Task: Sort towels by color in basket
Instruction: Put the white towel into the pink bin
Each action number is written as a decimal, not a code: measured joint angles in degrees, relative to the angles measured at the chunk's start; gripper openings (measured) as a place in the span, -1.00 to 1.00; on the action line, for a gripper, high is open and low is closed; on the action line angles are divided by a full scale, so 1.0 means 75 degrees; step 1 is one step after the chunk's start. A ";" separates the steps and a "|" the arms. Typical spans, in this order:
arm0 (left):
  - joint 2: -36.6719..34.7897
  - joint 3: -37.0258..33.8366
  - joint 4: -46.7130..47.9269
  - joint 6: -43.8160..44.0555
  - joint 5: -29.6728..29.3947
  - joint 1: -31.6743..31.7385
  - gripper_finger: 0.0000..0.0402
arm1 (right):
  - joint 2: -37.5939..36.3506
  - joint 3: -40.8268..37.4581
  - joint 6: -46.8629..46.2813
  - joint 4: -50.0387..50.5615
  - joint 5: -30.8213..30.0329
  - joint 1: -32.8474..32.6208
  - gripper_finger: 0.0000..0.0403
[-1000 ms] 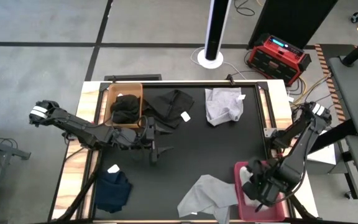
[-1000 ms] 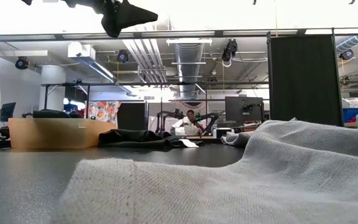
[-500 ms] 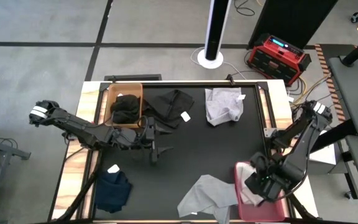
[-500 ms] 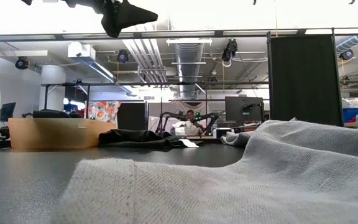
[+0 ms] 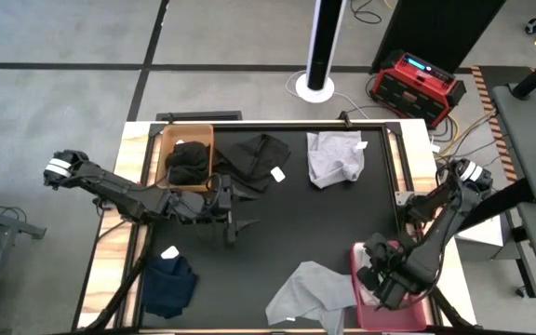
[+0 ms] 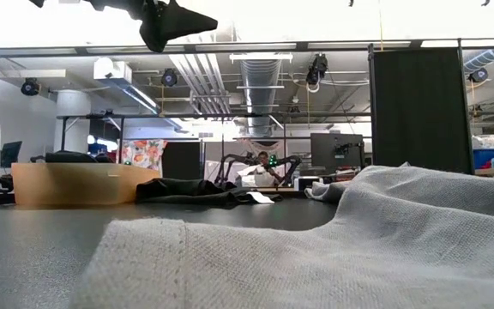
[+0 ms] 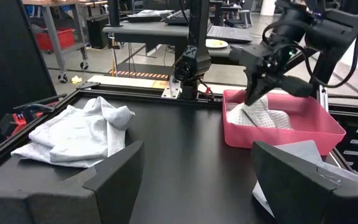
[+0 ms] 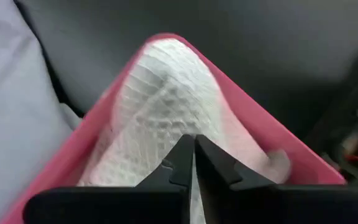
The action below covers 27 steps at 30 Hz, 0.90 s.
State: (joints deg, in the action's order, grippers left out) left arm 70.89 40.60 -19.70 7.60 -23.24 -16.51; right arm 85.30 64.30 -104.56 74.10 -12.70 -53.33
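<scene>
A white waffle-weave towel [image 8: 166, 93] lies in the pink basket [image 7: 328, 127] at the table's near right corner. My right gripper [image 8: 193, 158] points down into that basket, shut on the towel. A grey towel [image 5: 310, 288] lies spread beside the basket on its left. A light grey towel [image 5: 335, 158] and a black towel [image 5: 254, 158] lie flat at the far side. A navy towel [image 5: 170, 284] lies near left. Another black towel [image 5: 189, 160] fills the brown basket [image 5: 169, 140]. My left gripper [image 5: 231, 226] hangs open above the table's left middle, holding nothing. My right gripper pinches a raised fold of the white towel [image 7: 258, 106] between its two fingertips, coming from above and pointing steeply down. The towel rises in a peak to the fingers, and the rest of it lies in the pink basket. One layer or several, I cannot tell.
The black tabletop [image 5: 314, 223] lies bare between the two arms. In the low view the grey towel [image 6: 358, 240] fills the foreground. A red device [image 5: 417, 86] and a white pole's base [image 5: 316, 88] stand on the floor beyond the far edge.
My right gripper has sunk toward the white towel in the pink basket and tipped more steeply downward. My left arm has kept still.
</scene>
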 joint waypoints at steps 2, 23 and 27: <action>0.0000 0.0000 -0.0007 0.0000 -0.0022 0.0000 0.40 | 0.0000 -0.0227 -0.0067 -0.0260 -0.0251 0.0052 -0.95; 0.0000 0.0000 0.0066 0.0000 -0.0032 0.0000 0.40 | 0.0001 -0.1311 0.0230 -0.2333 0.2152 0.0193 -0.96; 0.0000 0.0000 0.0068 0.0000 -0.0032 0.0000 0.40 | -0.0234 -0.0941 0.0244 -0.2111 0.3059 0.0191 -0.96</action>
State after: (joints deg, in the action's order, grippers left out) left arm 70.89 40.60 -19.18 7.60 -23.49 -16.51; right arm 83.55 57.24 -102.73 58.27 10.24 -51.90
